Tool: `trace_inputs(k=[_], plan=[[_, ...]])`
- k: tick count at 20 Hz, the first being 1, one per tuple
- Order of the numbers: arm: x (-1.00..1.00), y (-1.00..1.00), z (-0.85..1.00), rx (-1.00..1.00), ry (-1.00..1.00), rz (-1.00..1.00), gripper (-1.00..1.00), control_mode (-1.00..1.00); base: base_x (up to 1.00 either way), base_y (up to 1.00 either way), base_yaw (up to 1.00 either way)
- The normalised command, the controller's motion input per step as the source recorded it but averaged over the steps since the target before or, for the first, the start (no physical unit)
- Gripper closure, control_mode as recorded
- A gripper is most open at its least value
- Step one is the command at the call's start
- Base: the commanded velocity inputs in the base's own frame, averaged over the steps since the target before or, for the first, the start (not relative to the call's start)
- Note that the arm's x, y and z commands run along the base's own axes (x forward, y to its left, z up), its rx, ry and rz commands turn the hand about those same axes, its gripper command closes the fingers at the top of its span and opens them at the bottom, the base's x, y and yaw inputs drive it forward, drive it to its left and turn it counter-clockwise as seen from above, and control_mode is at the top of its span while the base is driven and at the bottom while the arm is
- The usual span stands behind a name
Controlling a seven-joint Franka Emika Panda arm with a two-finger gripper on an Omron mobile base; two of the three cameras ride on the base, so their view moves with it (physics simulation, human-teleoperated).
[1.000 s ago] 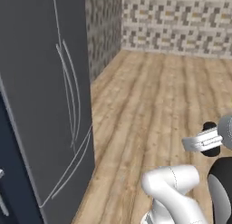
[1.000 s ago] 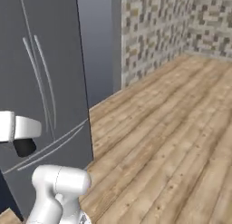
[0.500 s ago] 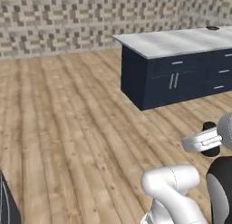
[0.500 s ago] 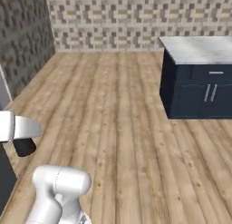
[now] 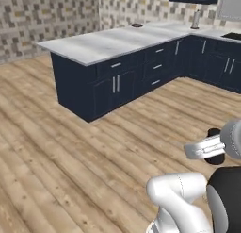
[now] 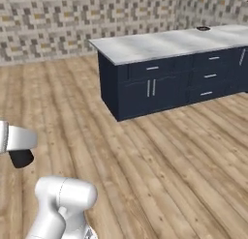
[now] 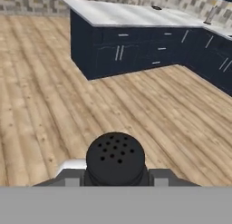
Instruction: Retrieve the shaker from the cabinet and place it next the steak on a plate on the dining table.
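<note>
1. The gripper (image 7: 116,182) is clenching the shaker (image 7: 115,159), a small black cylinder sitting at the bottom centre of the hand view, its perforated top facing the camera and a finger pressing in on each side.
2. In the left base view the shaker (image 5: 215,153) is showing as a dark shape at the right edge, tucked behind the pale hand.
3. The shaker is looking rigid and light, with a smooth rounded wall that could slip or twist between the pads; holding it around the middle of the body, as now, seems the safest place, and keeping it upright should stop anything spilling through the holes.
4. The dining table (image 5: 103,43), a long white marble top on a navy base with pale bar handles, is stretching across the upper half of the left base view, well apart from the arm.
5. A small dark round thing, likely the plate (image 5: 136,25), is resting on the table's far end; the steak is too small to make out.
6. Pale wooden floorboards (image 6: 169,160) are lying between robot and table, and a mottled grey tiled wall (image 6: 72,20) is running along the top.
</note>
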Motion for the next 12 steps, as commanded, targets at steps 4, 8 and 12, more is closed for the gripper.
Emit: trace_inputs(k=[4,8,12], plan=[[0.0,0.0,0.0,0.0,0.0,0.0,1.0,1.0,1.0,0.78,-0.1],[0.0,0.0,0.0,0.0,0.0,0.0,1.0,1.0,1.0,1.0,-0.13],[0.0,0.0,0.0,0.0,0.0,0.0,1.0,1.0,1.0,1.0,-0.14]])
